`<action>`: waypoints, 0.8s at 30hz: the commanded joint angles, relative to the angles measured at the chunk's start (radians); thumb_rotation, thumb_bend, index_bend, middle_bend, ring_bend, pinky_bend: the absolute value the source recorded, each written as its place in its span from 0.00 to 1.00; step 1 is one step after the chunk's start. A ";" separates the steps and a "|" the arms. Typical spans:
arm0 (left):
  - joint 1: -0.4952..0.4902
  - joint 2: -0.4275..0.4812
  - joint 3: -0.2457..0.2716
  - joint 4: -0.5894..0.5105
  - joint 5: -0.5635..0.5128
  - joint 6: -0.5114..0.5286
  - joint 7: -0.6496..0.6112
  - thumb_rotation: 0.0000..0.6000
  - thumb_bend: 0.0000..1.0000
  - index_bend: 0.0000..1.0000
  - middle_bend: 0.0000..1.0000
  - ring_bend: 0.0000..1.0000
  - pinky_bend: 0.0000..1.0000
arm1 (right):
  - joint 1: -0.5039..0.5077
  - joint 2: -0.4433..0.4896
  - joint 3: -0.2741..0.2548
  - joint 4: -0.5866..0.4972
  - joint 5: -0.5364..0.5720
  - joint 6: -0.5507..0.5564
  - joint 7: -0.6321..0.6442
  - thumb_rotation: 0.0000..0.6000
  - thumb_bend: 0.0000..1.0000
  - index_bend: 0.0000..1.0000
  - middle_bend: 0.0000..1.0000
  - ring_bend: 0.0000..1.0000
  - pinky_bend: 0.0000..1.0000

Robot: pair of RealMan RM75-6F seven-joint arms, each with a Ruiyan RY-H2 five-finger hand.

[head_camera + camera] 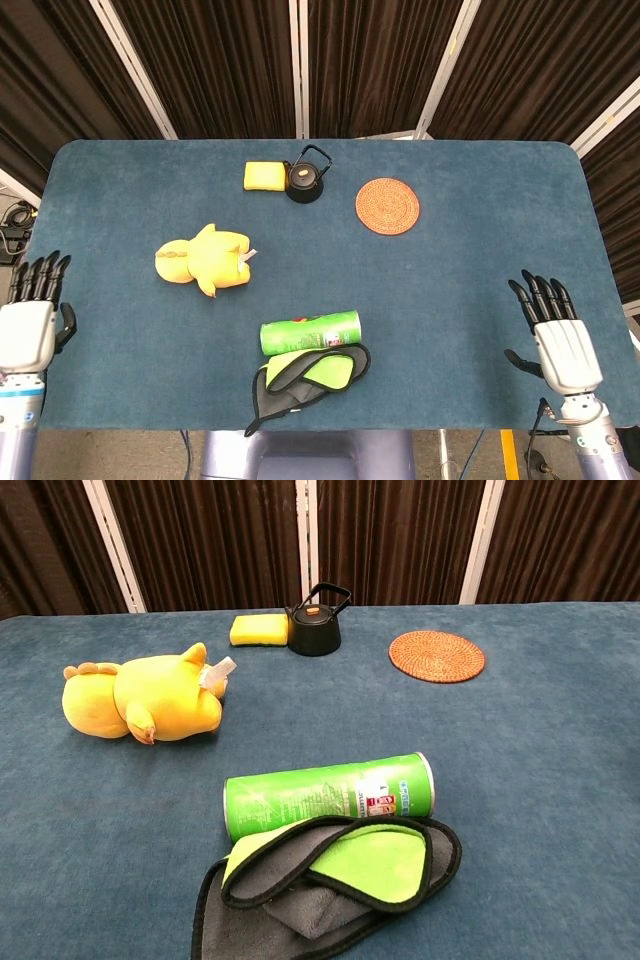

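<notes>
My left hand [30,315] hovers at the table's left edge, fingers straight and apart, holding nothing. At the right edge my right hand [556,335] is likewise flat and empty. Neither hand shows in the chest view. A yellow plush toy [203,260] [145,700] lies on its side left of centre. A green snack can [310,332] [330,795] lies on its side near the front edge, touching a green and grey cloth [305,378] [330,885] just in front of it. Both hands are far from every object.
At the back stand a black teapot [305,180] [315,625] with a yellow sponge [264,176] [258,630] beside it, and a round woven coaster [387,206] [436,655] to their right. The blue table cover [470,290] spreads between them. Dark curtains hang behind.
</notes>
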 commanded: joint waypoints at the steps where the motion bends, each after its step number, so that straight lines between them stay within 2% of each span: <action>1: -0.051 -0.025 -0.020 0.037 0.004 -0.051 0.011 1.00 1.00 0.00 0.00 0.00 0.00 | 0.001 0.000 0.000 0.000 0.001 -0.003 0.001 1.00 0.15 0.00 0.00 0.00 0.00; 10: -0.180 -0.099 -0.078 0.134 -0.081 -0.215 0.057 1.00 1.00 0.00 0.00 0.00 0.00 | 0.003 0.001 0.004 0.003 0.010 -0.008 0.012 1.00 0.15 0.00 0.00 0.00 0.00; 16: -0.260 -0.150 -0.097 0.199 -0.119 -0.309 0.088 1.00 1.00 0.00 0.00 0.00 0.00 | 0.003 0.006 0.009 0.005 0.017 -0.007 0.030 1.00 0.15 0.00 0.00 0.00 0.00; 24: -0.342 -0.249 -0.113 0.306 -0.159 -0.373 0.110 1.00 1.00 0.00 0.00 0.00 0.00 | 0.005 0.012 0.013 0.009 0.026 -0.013 0.054 1.00 0.15 0.00 0.00 0.00 0.00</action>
